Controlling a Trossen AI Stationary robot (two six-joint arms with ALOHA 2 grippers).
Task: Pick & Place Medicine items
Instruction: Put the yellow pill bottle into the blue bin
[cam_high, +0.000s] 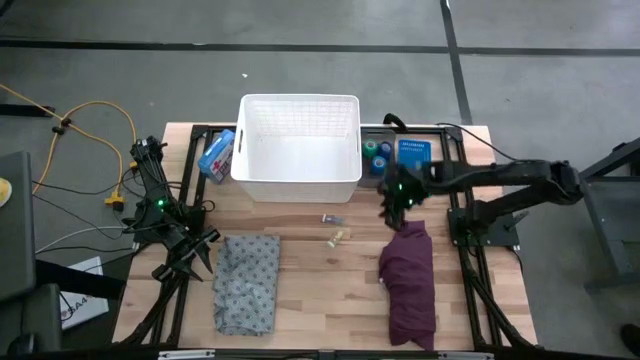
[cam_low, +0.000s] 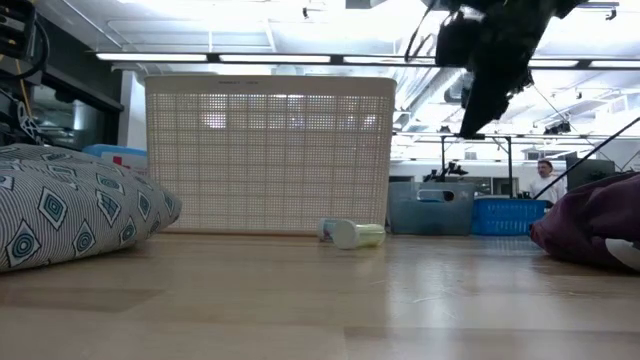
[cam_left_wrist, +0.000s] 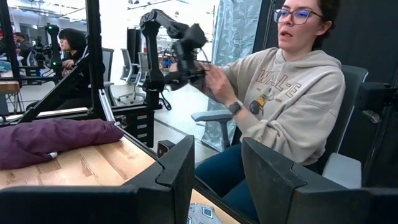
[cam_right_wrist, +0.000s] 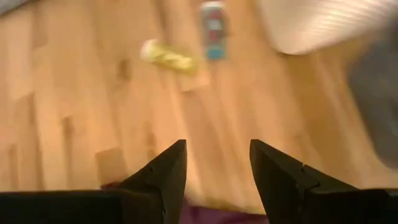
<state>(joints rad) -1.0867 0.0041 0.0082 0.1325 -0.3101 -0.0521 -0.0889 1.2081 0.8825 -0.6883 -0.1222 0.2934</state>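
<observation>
Looks like we're in the reach phase: right gripper (cam_high: 398, 203) hangs above the worktop (cam_high: 310, 270) near the top of the purple cloth (cam_high: 410, 280), jaws parted with nothing between them. The yellowish tube (cam_right_wrist: 166, 57) and the vial (cam_right_wrist: 213, 29) lie side by side on the wood in front of the basket (cam_high: 298, 150). Next move, I'd guess: drop down over one and close. Left gripper (cam_left_wrist: 217, 180) is parked at its own side, jaws apart and holding nothing.
</observation>
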